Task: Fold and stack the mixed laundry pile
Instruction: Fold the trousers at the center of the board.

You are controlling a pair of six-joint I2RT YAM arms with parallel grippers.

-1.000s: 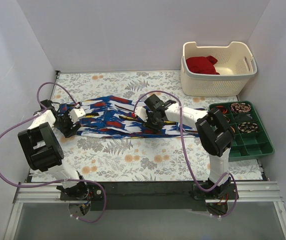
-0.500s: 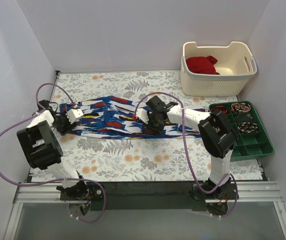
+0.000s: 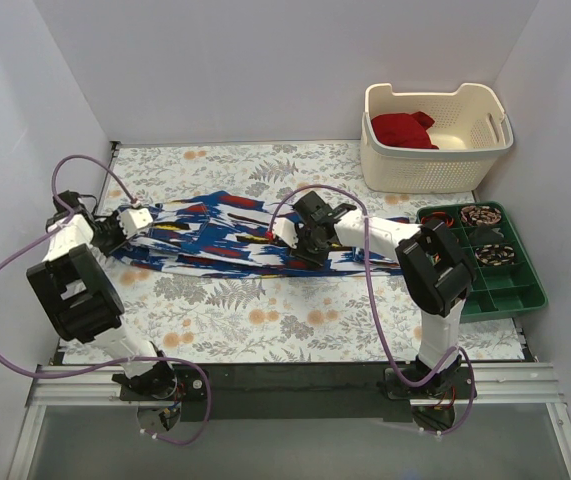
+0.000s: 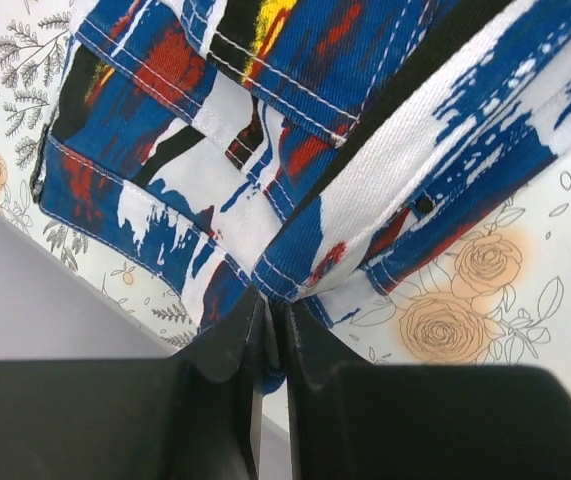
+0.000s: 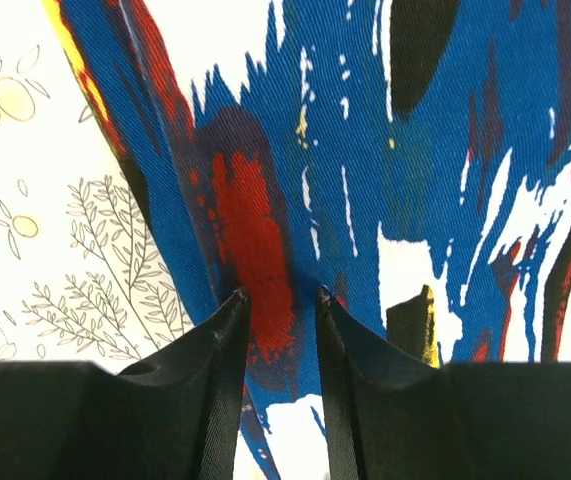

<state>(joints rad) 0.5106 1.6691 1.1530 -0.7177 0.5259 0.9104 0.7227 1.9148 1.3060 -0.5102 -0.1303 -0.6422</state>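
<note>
Pinching the hem of the blue printed garment (image 3: 225, 235), the left gripper (image 4: 270, 300) had its two black fingers (image 4: 215, 350) pressed almost flat together, with a stitched corner of the cloth caught in the slit between them. Beyond those fingertips the garment fanned out in overlapping layers, a white band running off up and to the right. Floral table cover (image 4: 485, 300) showed bare just to the right of the tips.

At the right gripper (image 5: 277, 300) the fingers stood a narrow gap apart. The same garment, red on blue, lay flat beneath that gap. More printed cloth lay ahead of the tips and to their right, while the table cover showed to their left.

From above, the garment lay stretched as a long strip between the two grippers, one at its left end and one near its middle. The deep red garment (image 3: 402, 130) sat bunched in the cream basket (image 3: 485, 100), well apart from both sets of fingers, beyond the green tray (image 3: 525, 295).
</note>
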